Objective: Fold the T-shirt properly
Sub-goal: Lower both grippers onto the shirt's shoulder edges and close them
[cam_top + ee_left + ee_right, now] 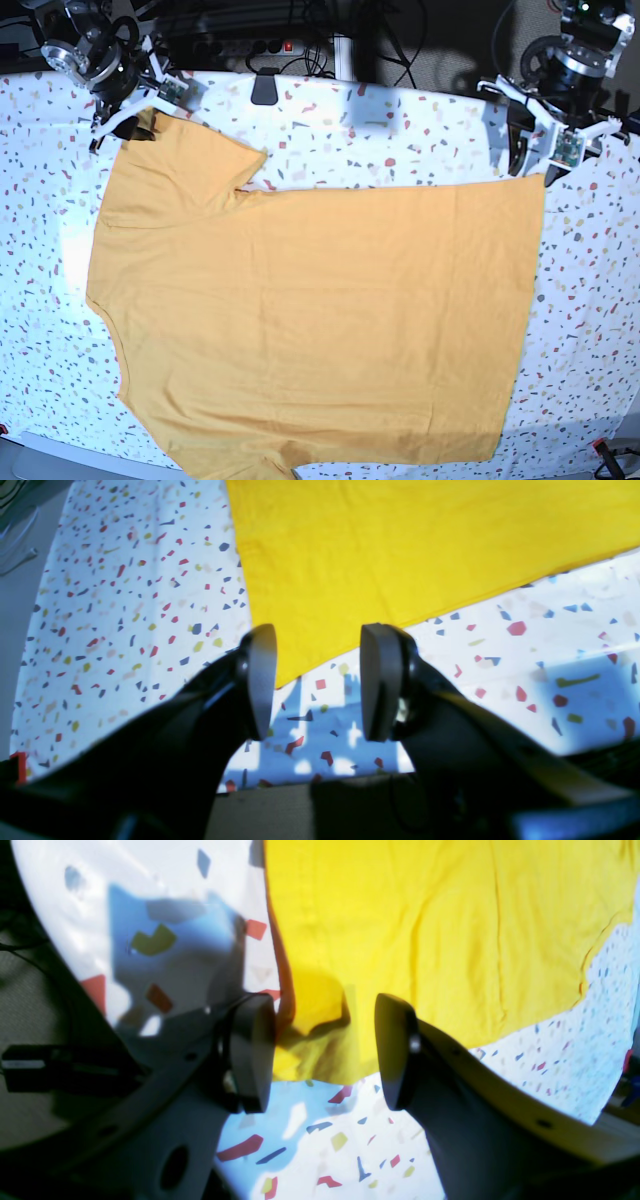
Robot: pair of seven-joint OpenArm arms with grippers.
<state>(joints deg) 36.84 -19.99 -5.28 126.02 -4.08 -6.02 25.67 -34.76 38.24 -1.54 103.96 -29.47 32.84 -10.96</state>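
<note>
The mustard-yellow T-shirt [320, 320] lies spread flat on the table, plain side up, no lettering showing. Its sleeve points to the back left and its hem runs along the right. My right gripper [138, 124] is open at the tip of the back-left sleeve. In the right wrist view [325, 1052] the rumpled sleeve edge [320, 1040] lies between the open jaws. My left gripper [532, 160] is open at the shirt's back-right hem corner. In the left wrist view [317, 680] that corner [285, 665] lies just inside the left finger [260, 680].
A white speckled cloth [400, 130] covers the table. A black clip-like object [265, 88] sits at the back edge, with a power strip [265, 45] and cables behind it. The shirt's near sleeve hangs over the front edge [230, 465].
</note>
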